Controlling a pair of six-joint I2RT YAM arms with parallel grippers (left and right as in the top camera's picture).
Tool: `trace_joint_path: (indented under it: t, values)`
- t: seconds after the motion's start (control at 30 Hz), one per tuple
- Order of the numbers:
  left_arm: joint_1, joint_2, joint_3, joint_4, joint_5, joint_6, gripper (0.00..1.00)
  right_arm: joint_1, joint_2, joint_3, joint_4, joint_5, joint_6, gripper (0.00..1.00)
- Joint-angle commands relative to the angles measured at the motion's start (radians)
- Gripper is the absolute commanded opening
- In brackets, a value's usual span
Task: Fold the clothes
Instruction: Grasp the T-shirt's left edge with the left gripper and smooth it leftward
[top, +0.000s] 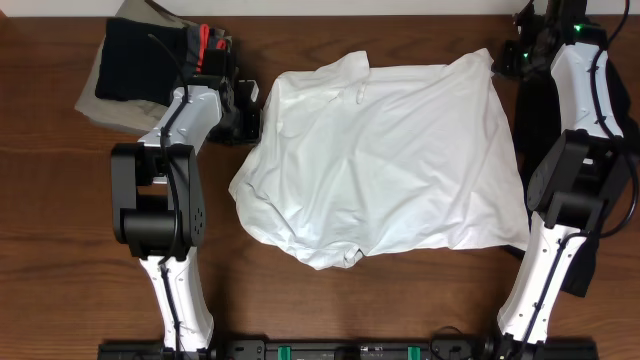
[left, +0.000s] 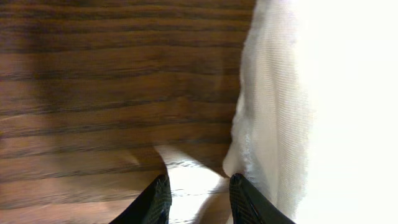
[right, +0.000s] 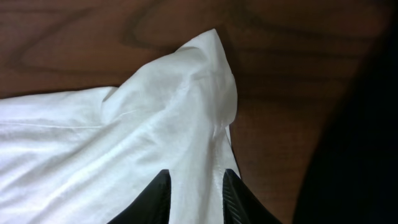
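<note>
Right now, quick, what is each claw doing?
Left claw: part open beside the edge of the white T-shirt.
Right claw: part open near a corner of the T-shirt.

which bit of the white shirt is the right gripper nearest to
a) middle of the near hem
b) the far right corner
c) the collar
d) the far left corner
b: in the right wrist view the right gripper is part open near a peaked corner of the white T-shirt, and the overhead view places that gripper at the shirt's far right corner.
</note>
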Motion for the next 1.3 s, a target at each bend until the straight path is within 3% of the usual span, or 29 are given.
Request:
trace_joint_path:
  t: [0.0, 0.83, 1.03, 1.27]
  values:
    - [0.012, 0.003, -0.008, -0.006, 0.06, -0.007, 0.34, -0.002, -0.034, 0.011, -0.002, -0.009, -0.025, 0.27]
    - [0.055, -0.047, 0.014, -0.05, 0.167, 0.009, 0.34, 0.004, -0.034, 0.011, -0.016, -0.009, -0.035, 0.28]
    - [0.068, -0.047, 0.014, -0.057, 0.325, 0.097, 0.34, 0.004, -0.034, 0.011, -0.016, -0.009, -0.043, 0.28]
    - [0.072, -0.045, 0.013, -0.066, 0.363, 0.162, 0.35, 0.004, -0.034, 0.011, -0.019, -0.009, -0.043, 0.27]
